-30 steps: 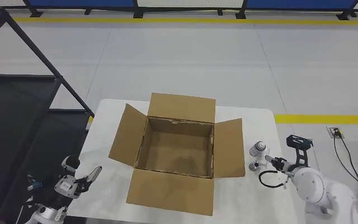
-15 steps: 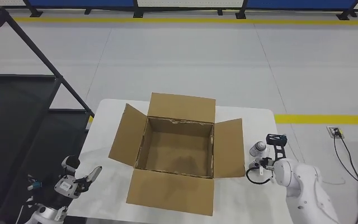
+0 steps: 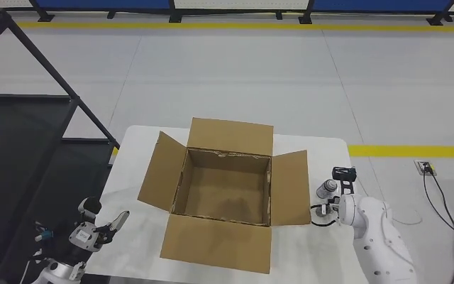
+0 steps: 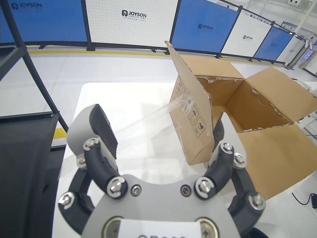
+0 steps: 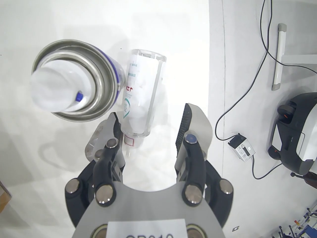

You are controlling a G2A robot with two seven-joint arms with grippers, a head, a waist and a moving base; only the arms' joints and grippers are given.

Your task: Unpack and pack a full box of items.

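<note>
Bottle (image 5: 141, 95) lies flat, neck toward right pincer (image 5: 151, 113), spread wide, holding nothing

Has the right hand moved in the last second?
Yes. In the top view, the right hand has shifted toward the box and now hangs open over the bottle beside the can.

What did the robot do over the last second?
The right gripper swung inward toward the brown cardboard box and, fingers open, is now at the small clear plastic bottle beside the silver spray can. Nothing is gripped. Box, can, bottle and the left gripper stayed put.
</note>
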